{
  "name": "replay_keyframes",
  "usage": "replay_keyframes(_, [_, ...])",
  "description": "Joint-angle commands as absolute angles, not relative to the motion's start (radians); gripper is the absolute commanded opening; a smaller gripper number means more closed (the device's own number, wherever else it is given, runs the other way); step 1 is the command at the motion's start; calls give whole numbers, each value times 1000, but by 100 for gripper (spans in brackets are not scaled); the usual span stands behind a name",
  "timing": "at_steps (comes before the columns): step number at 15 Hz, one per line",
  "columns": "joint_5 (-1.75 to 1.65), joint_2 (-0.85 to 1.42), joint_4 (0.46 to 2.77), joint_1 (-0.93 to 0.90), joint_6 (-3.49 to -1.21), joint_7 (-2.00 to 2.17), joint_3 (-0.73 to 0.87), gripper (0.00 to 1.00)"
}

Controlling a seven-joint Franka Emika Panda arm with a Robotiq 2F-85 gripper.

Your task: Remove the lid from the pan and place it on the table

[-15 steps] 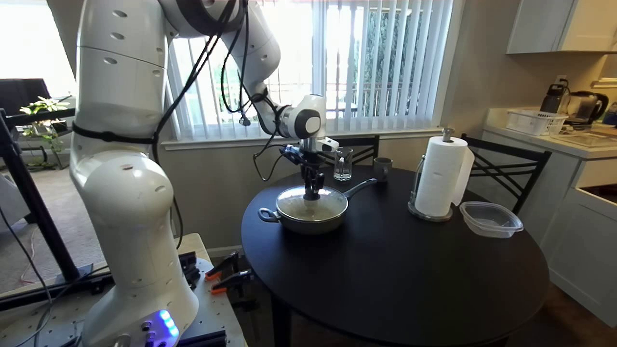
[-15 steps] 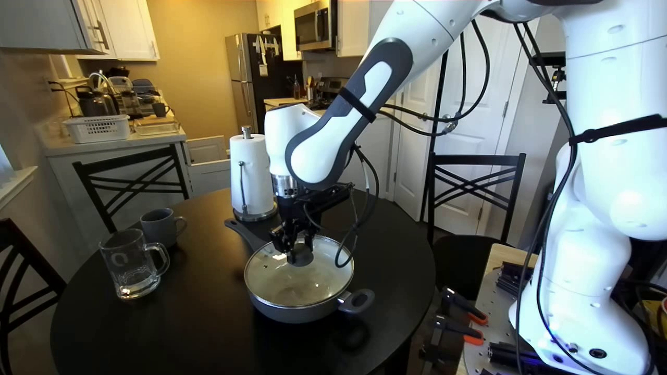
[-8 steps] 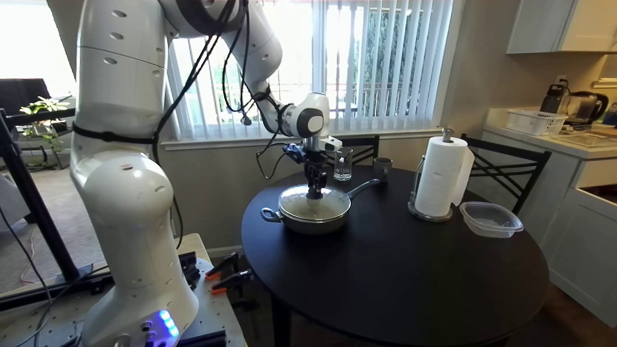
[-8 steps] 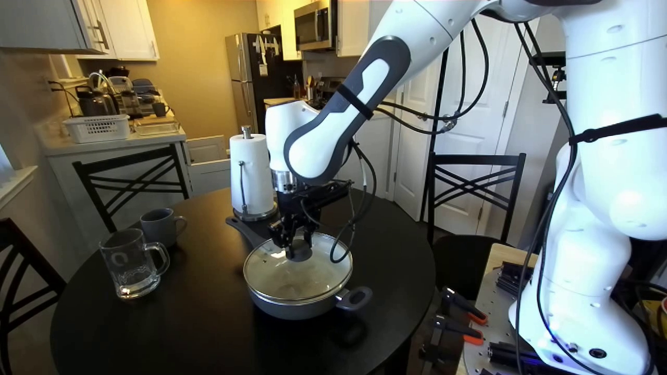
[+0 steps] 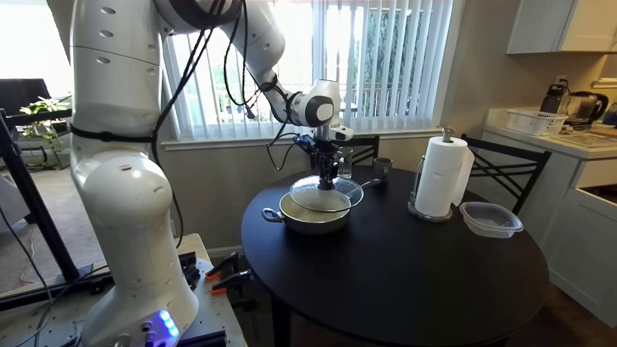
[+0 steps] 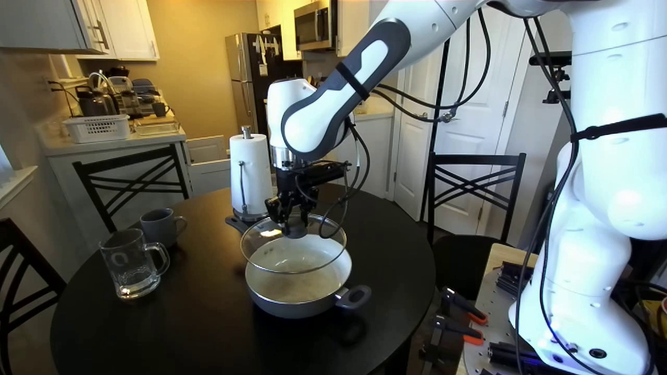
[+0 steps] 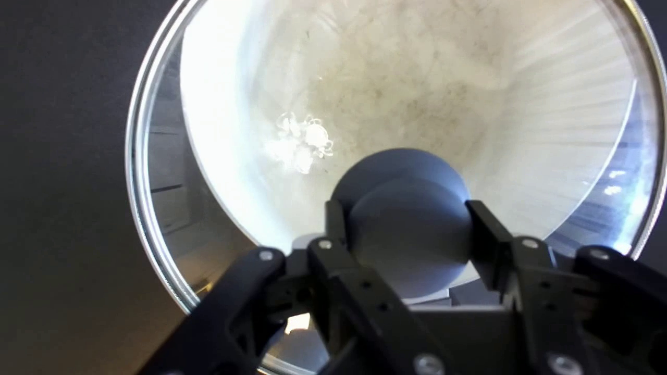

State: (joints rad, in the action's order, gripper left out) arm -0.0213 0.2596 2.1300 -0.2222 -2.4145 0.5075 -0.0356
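Lid (image 6: 292, 256): is raised above the pan (image 6: 289, 310) since the earlier frame, shifted toward its long handle (image 6: 237, 224)
Gripper (image 7: 406, 223): is closed around the dark knob (image 7: 409, 239); lid is suspended directly below
Pan: is borne by the table (image 6: 172, 328)

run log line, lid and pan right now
gripper: shut on lid knob | glass lid: held clear above grey pan | pan: on dark round table | set-down: not yet done

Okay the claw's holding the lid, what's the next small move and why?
Probably carry the lid sideways, clear of the pan: the claw grips its knob, but the raised lid hangs partly over the pan, so lowering now might miss the table.
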Motion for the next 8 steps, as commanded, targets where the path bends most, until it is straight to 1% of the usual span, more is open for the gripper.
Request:
replay_keyframes(1, [-21,241,2113,-194,-2365,533,-14,33])
replay_keyframes(8, [83,233,2113,-45,-2328,512,78,33])
